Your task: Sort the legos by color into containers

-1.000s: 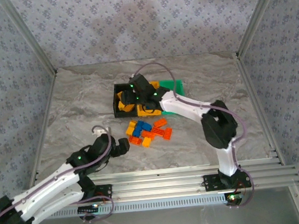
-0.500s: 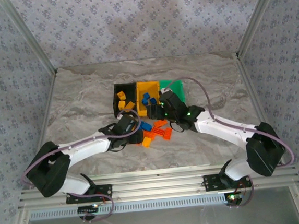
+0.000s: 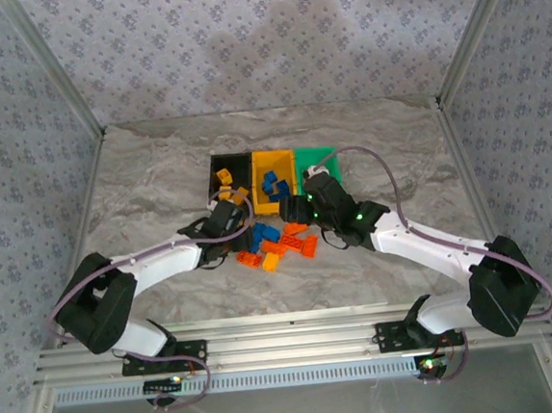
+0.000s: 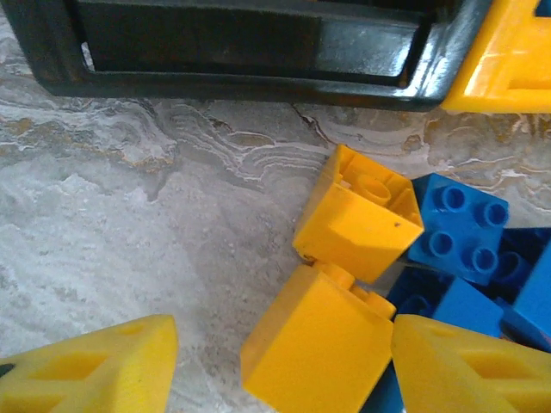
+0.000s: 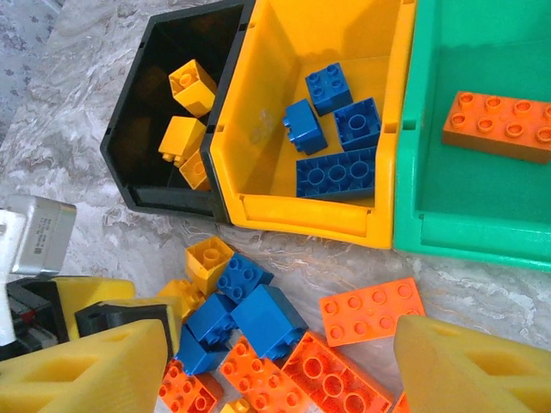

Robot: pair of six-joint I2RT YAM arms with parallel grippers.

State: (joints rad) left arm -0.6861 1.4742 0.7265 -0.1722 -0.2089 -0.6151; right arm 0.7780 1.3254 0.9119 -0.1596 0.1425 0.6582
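Observation:
Loose legos [image 3: 277,242] in yellow, blue and orange lie in a pile just in front of the containers: black bin [image 3: 227,175], yellow bin [image 3: 273,173] and green bin [image 3: 317,162]. My left gripper [image 4: 284,366] is open and low at the pile's left end. A yellow brick [image 4: 314,344] lies between its fingers, close to the right pad, with a gap to the left pad [image 4: 95,366]. My right gripper [image 5: 275,370] hangs open above the pile, over a blue brick [image 5: 267,320] and orange plates [image 5: 372,311]. It holds nothing.
Yellow bricks [image 5: 191,86] lie in the black bin [image 5: 172,202], blue bricks [image 5: 336,172] in the yellow bin [image 5: 301,215], and an orange plate [image 5: 499,125] in the green bin [image 5: 465,237]. A second yellow brick [image 4: 357,211] and a blue brick [image 4: 456,228] crowd the left gripper.
My left arm swung from the near left to the pile, and its jaws have narrowed around the yellow brick. My right gripper drew back from the bins to above the pile.

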